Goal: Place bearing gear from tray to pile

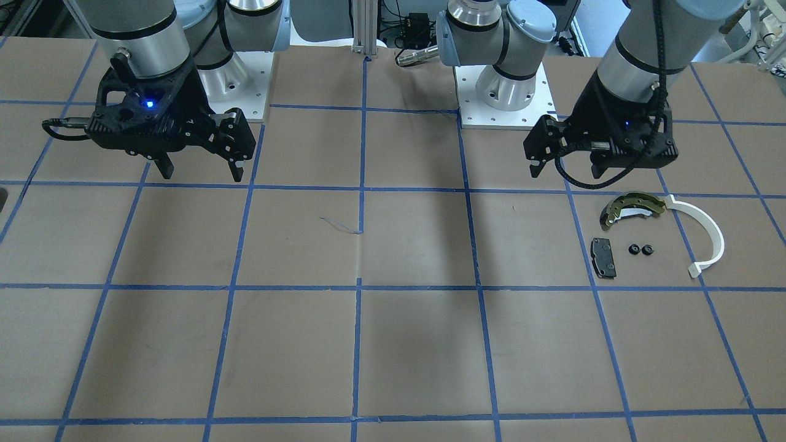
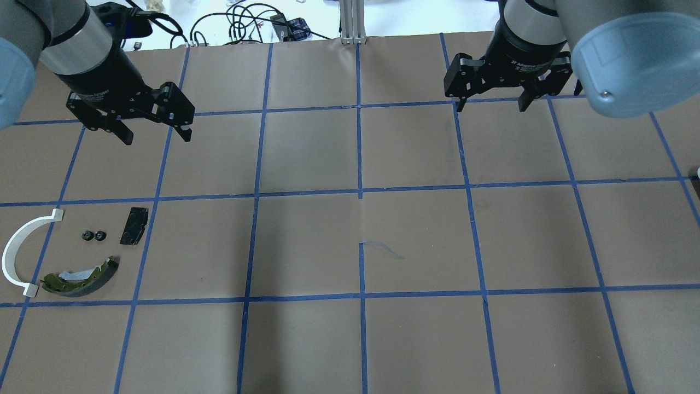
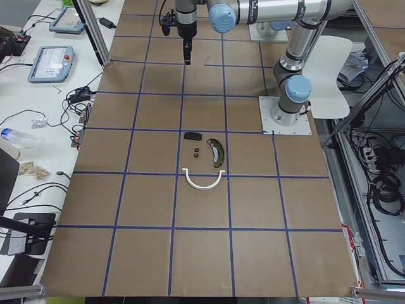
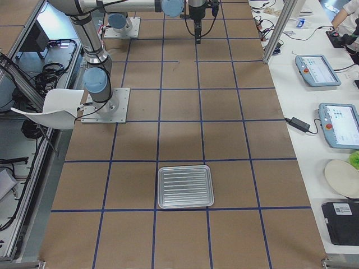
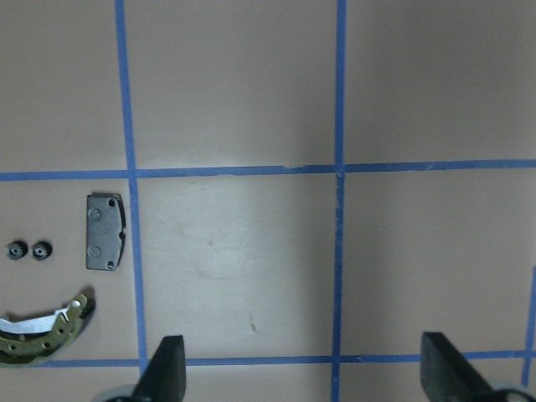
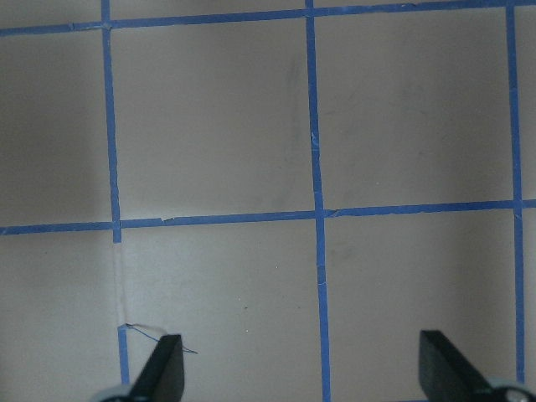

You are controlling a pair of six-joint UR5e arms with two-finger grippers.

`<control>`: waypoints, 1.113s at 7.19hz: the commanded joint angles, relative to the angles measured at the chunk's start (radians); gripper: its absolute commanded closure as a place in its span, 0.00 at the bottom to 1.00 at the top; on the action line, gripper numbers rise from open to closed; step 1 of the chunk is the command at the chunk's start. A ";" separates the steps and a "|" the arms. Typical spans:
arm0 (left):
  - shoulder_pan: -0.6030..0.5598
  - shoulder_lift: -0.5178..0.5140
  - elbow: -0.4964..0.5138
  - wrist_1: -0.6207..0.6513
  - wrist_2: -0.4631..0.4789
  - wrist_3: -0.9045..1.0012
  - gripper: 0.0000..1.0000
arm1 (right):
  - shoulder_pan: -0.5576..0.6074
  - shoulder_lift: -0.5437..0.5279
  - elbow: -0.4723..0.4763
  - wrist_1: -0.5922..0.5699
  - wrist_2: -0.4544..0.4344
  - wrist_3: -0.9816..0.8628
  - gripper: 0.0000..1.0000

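Two small black bearing gears (image 2: 93,236) lie side by side on the table inside the pile, between the black rectangular pad (image 2: 134,225), the white arc (image 2: 16,251) and the olive brake shoe (image 2: 82,278). They also show in the front view (image 1: 639,248) and the left wrist view (image 5: 28,249). The silver tray (image 4: 185,186) shows only in the exterior right view and looks empty. My left gripper (image 2: 157,138) hangs open and empty above the table, beyond the pile. My right gripper (image 2: 491,106) hangs open and empty on the other side of the table.
The table is brown paper with a blue tape grid (image 2: 360,191). A loose blue thread (image 2: 383,249) lies near the middle. The two arm bases (image 1: 503,92) stand on white plates at the robot's edge. Tablets and cables lie on side benches (image 4: 336,117).
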 commanded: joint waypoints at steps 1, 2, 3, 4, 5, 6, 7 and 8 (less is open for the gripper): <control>-0.068 0.025 -0.050 0.003 -0.004 -0.092 0.00 | 0.000 0.001 0.000 0.000 -0.001 -0.002 0.00; -0.099 0.009 -0.075 0.060 0.002 -0.080 0.00 | 0.000 0.001 -0.001 0.000 -0.001 -0.004 0.00; -0.101 0.018 -0.078 0.074 0.005 -0.078 0.00 | 0.000 0.001 -0.001 0.000 -0.001 -0.004 0.00; -0.094 0.030 -0.059 0.035 0.007 -0.056 0.00 | 0.000 0.001 -0.001 0.000 -0.001 -0.004 0.00; -0.087 0.036 -0.031 -0.016 0.015 -0.011 0.00 | 0.000 0.001 -0.001 0.000 -0.001 -0.004 0.00; -0.082 0.036 -0.017 -0.041 0.016 0.015 0.00 | 0.000 0.001 0.000 0.000 -0.001 -0.002 0.00; -0.065 0.036 -0.018 -0.039 0.016 0.017 0.00 | 0.000 0.001 -0.001 0.000 -0.001 -0.004 0.00; -0.033 0.033 -0.020 -0.039 0.013 0.023 0.00 | 0.000 0.001 -0.001 -0.003 0.001 -0.002 0.00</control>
